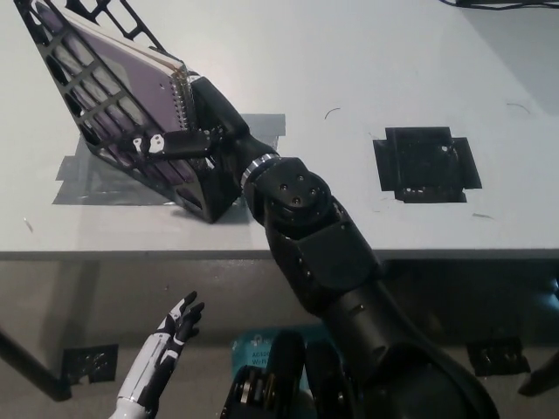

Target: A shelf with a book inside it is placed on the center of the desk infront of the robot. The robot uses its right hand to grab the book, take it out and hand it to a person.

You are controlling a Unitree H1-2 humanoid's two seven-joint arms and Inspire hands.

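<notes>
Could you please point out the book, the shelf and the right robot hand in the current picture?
book [131, 83]: head view, on its purple cover.
shelf [70, 83]: head view, on its black lattice side.
right robot hand [196, 122]: head view, on the back of the hand at the book's spiral edge.
</notes>
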